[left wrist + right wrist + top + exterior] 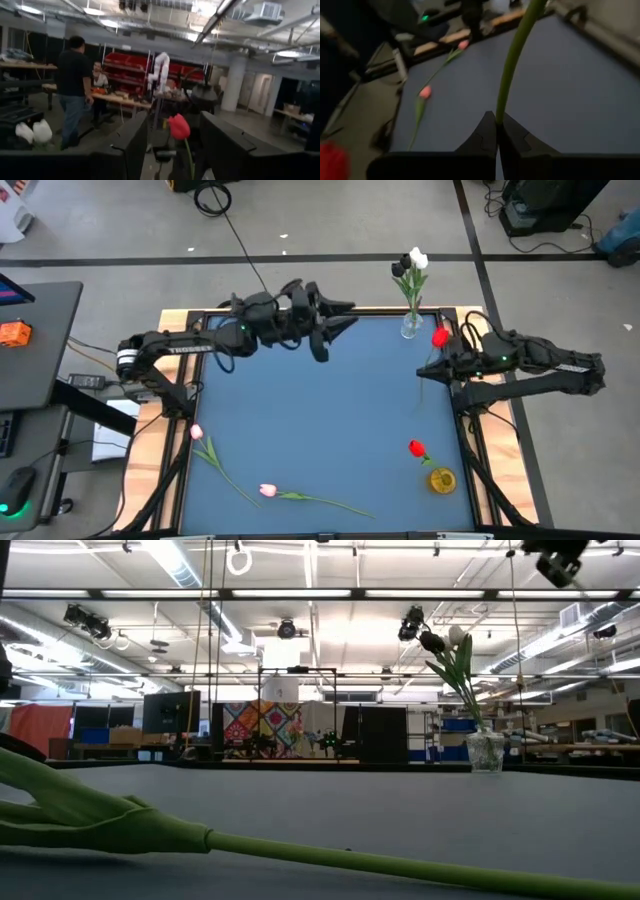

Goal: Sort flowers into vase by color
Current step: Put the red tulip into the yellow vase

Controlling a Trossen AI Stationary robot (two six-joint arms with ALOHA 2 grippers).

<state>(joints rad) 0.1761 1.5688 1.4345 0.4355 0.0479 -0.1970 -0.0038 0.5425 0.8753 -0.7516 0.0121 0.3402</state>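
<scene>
I have the right gripper (496,131) pinched shut on the green stem of a red tulip (440,337), held up near the worktop's (320,410) far right corner, beside the glass vase (411,326) with two white and two black tulips. My left gripper (335,326) hangs with its fingers spread and empty at the far edge. Two pink tulips (268,491) lie near the front left corner; another red one (417,448) stands in the yellow vase (442,479) at front right.

right end effector (497,131) pinched on a green stem (512,65) (two pink tulips (425,92) beyond, on the blue table (570,90))
</scene>
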